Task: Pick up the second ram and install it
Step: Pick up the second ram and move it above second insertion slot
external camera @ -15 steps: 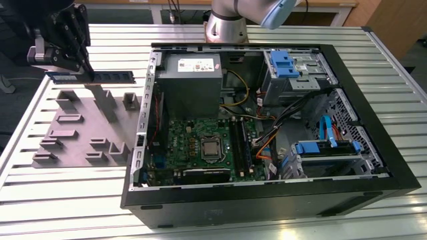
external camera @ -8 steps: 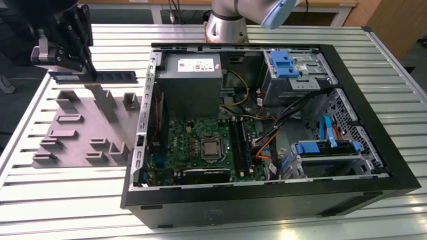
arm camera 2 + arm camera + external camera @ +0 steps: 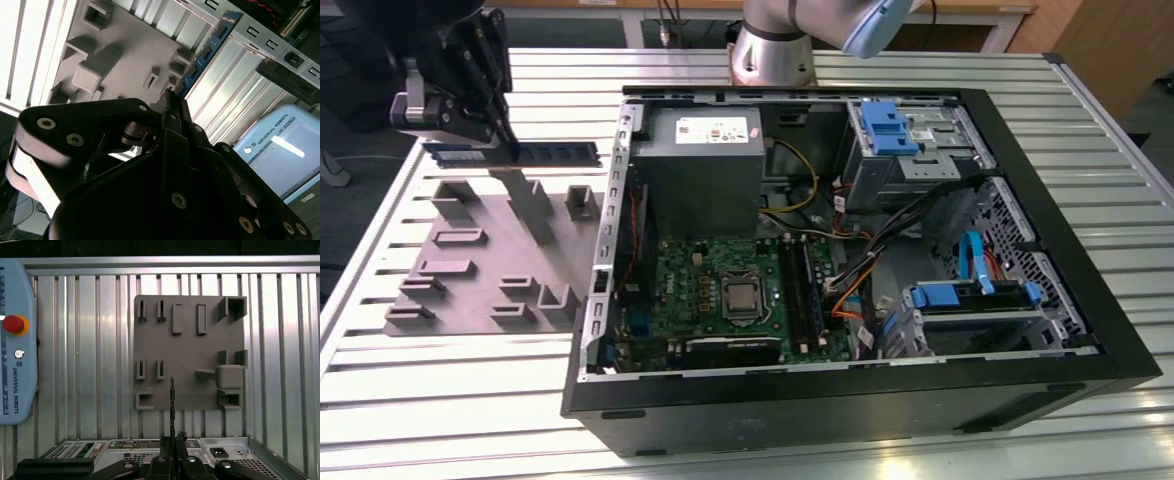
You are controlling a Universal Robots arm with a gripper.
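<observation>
While my gripper (image 3: 504, 150) grips the second ram (image 3: 563, 152) mid-length, upper left of the exterior view, I hold it level over the fixture tray (image 3: 460, 292), presumably for balance

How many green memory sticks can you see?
1. The memory stick is pinched in the gripper, above the grey tray. Another could sit hidden in the computer case.

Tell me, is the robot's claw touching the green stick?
Touching. In the exterior view the gripper pinches the second ram, holding it over the grey fixture tray. The second wrist view shows the stick running out from between its fingers.
</observation>
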